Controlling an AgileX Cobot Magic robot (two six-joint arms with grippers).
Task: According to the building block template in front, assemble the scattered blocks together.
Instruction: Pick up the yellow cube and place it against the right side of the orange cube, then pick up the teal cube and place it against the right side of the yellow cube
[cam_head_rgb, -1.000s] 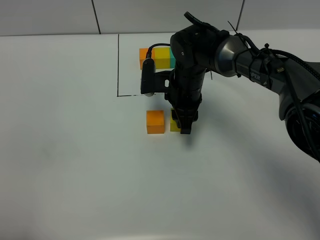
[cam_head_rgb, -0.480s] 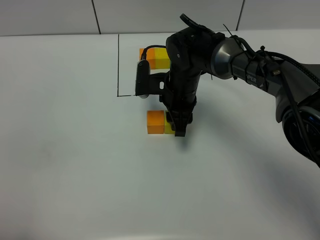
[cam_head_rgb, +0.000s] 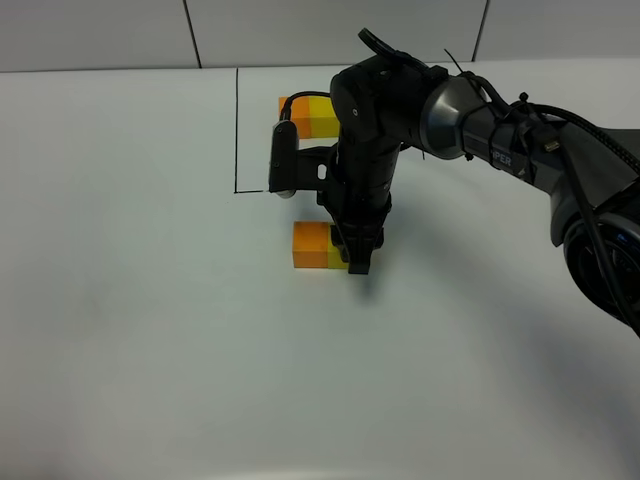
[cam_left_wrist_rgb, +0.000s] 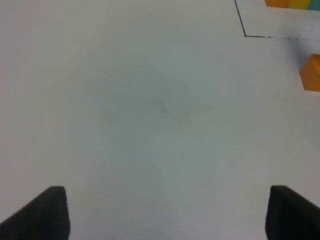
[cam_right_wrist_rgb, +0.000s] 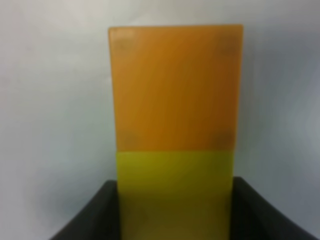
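Now, open room: the counter (cam_head_rgb: 150, 350) lies bare across the whole left side and toward the near edge of the high view, and it is bare on the near side of the reaching arm on the right as well.
Edges: a thin black outline (cam_head_rgb: 237, 130) runs forward from the rear and turns a corner, then heads right until the arm covers it.
template row (cam_head_rgb: 310, 115): at the rear, inside the outline; its orange and yellow parts show, the rest is hidden behind the arm.
orange cube (cam_head_rgb: 311, 245): flat on the counter, outside the outline and near its front line.
yellow cube (cam_head_rgb: 337, 260): flush against the orange cube's right face; in the right wrist view their sides line up.
right arm (cam_head_rgb: 470, 110): comes in from the right and crosses past the middle, wrist bent straight down over the yellow cube.
right fingers (cam_head_rgb: 358, 255): closed onto the yellow cube, one dark finger on each side, tips down at the counter.
left fingers (cam_left_wrist_rgb: 167, 217): spread wide with nothing between them, over bare counter, well apart from the orange cube.
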